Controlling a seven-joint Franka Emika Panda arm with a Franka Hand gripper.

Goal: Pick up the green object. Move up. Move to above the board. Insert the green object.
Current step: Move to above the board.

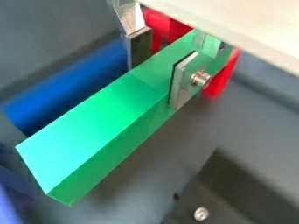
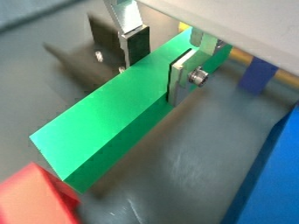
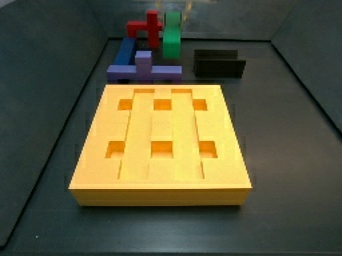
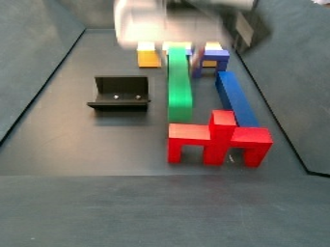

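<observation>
The green object (image 4: 179,92) is a long green bar held above the dark floor, and it shows in both wrist views (image 1: 105,122) (image 2: 111,118). My gripper (image 4: 178,46) holds its middle. In both wrist views the gripper (image 1: 162,70) (image 2: 158,66) straddles the bar. One finger (image 1: 184,80) lies against the bar's side, and the other finger (image 1: 138,48) presses against the opposite side. The bar is off the floor. The board (image 3: 160,192), an orange-yellow slab with six square holes, lies apart from the bar, nearer the camera in a side view.
A red cross-shaped piece (image 4: 219,140) stands at the bar's near end. A blue block (image 4: 234,96) lies alongside the bar, with a purple block (image 4: 215,58) beyond it. The black fixture (image 4: 119,94) stands on the bar's other side. Dark walls ring the floor.
</observation>
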